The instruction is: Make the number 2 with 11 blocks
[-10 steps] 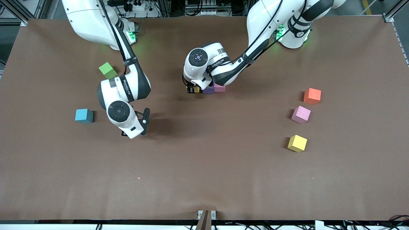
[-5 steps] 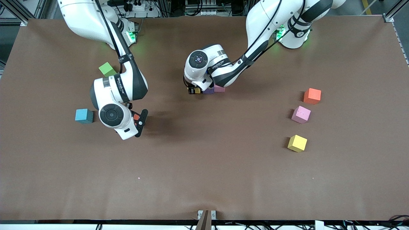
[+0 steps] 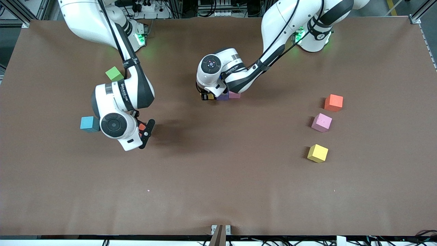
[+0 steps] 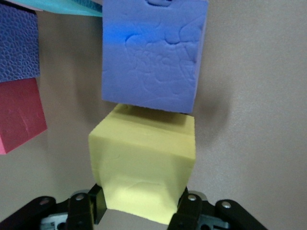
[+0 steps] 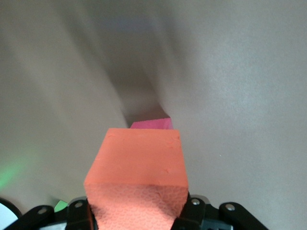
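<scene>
Left gripper point(image 4: 144, 211) clamps yellow block point(image 4: 144, 167) against purple block point(image 4: 153, 52); right gripper point(image 5: 139, 211) holds orange block point(image 5: 136, 172).

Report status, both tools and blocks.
Left tool shut on yellow block beside purple block. Right tool shut on red block, airborne. Nothing obstructing.
</scene>
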`<move>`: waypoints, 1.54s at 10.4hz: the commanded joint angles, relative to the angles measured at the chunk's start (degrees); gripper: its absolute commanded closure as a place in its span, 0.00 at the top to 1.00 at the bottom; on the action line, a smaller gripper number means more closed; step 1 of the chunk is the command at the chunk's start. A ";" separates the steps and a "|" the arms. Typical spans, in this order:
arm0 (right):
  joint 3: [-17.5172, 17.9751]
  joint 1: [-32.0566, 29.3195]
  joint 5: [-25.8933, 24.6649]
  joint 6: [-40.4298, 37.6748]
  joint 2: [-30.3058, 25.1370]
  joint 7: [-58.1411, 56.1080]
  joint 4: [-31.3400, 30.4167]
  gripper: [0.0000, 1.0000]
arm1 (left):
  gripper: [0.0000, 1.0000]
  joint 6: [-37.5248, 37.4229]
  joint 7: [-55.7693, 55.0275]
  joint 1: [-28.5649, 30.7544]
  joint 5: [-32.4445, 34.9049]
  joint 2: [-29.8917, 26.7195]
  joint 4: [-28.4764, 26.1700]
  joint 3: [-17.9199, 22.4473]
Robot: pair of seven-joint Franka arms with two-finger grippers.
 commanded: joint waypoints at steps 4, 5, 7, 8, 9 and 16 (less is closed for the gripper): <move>0.80 -1.26 0.85 -0.35 -0.16 0.44 -0.18 0.00 | 1.00 0.48 -1.47 -0.74 1.19 0.71 0.74 0.50; 0.80 -1.26 0.85 -0.35 -0.16 0.44 -0.18 0.00 | 1.00 0.39 -1.73 -1.00 1.19 0.62 0.74 0.50; 0.80 -1.26 0.85 -0.35 -0.07 0.44 -0.18 0.00 | 1.00 -0.22 -1.82 -1.00 1.19 0.27 0.83 0.42; 0.89 -1.17 1.55 -0.35 -0.07 0.52 -0.27 0.00 | 1.00 -0.48 -1.82 -1.00 1.19 0.01 1.01 0.42; 0.80 -1.17 3.64 -0.44 0.01 0.52 -0.36 0.00 | 1.00 -1.62 -1.73 -1.00 1.28 -0.34 1.10 0.33; 1.15 5.84 7.17 -0.35 0.80 19.65 -0.01 0.00 | 1.00 -12.42 -1.03 0.14 1.37 -4.28 6.28 0.32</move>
